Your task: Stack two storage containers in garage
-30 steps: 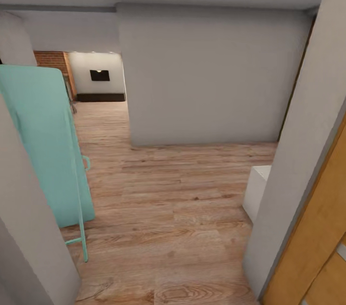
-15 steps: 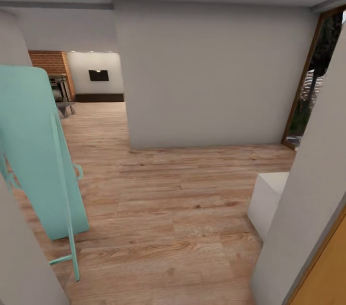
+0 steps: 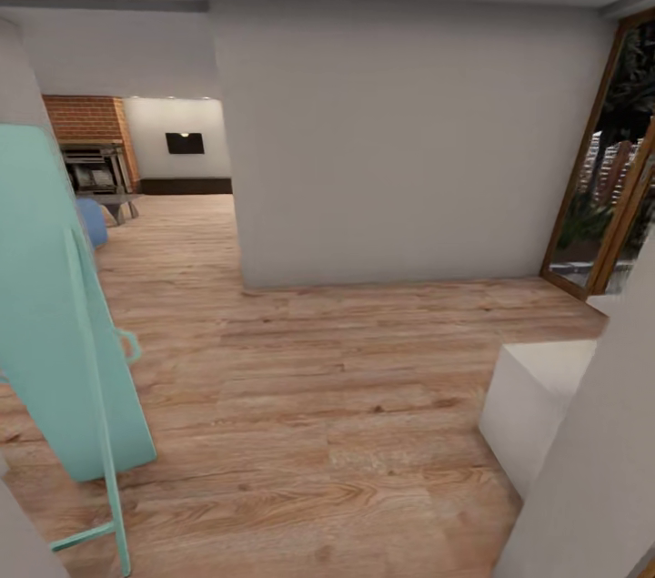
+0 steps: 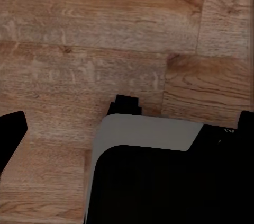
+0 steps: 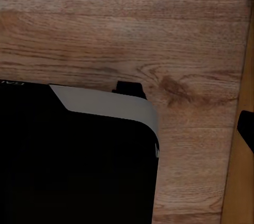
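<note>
Hallway driving for now — we should hug the grey wall (image 3: pixel 400 141), clear the teal board (image 3: pixel 55 305) — can't tell if grippers are spread.

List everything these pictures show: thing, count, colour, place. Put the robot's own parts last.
wood plank floor: one, light brown, across the hallway and on into the far room.
partition wall: one, grey-white, straight ahead.
ironing board: one, turquoise, propped upright at the left.
block: one, white, on the floor at the right.
glass door: one, wood-framed, far right, greenery behind it.
brick fireplace: one, red-brown, in the far room at the left.
blue object: one, by the fireplace, mostly hidden.
dark wall panel: one, black, on the far room's back wall.
robot base: black with a grey edge, above the planks in both wrist views; gripper state cannot be told.
</note>
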